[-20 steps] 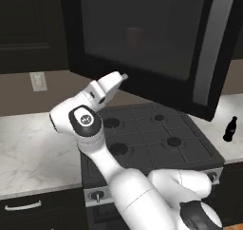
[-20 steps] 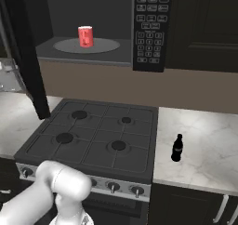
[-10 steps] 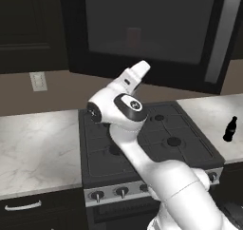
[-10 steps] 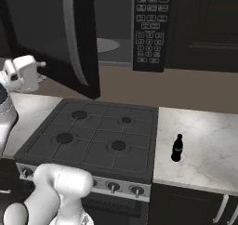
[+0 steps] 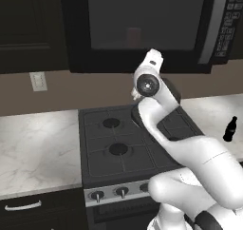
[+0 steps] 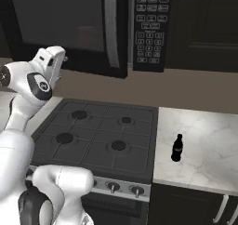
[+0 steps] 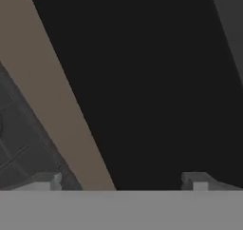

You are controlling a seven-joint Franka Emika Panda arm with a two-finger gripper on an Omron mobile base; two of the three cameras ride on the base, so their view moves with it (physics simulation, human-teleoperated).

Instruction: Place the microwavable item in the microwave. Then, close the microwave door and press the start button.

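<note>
The black microwave [image 5: 142,29] hangs over the stove, its keypad panel [image 6: 151,29] at the right. The microwave door [image 6: 60,19] is nearly closed but still slightly ajar, with its curved grey handle [image 6: 111,29] beside the keypad. Through the dark glass the red microwavable item [image 5: 134,36] shows faintly inside, and as a dim shape [image 6: 88,33] from the right. My gripper [image 7: 121,181] is open and holds nothing. It points at the lower part of the door, close to it. The hand [image 5: 153,65] sits just under the door's bottom edge.
A black gas stove [image 5: 118,138] lies under the microwave, between marble counters [image 6: 200,145]. A small black cola bottle [image 6: 176,148] stands on the right counter. Dark cabinets flank the microwave, and a wall socket [image 5: 37,81] is at the left.
The microwave door has swung from wide open to nearly closed, still slightly ajar. The arm swept along with it, and the hand rose to the door's lower edge. The cup now sits behind the glass.
</note>
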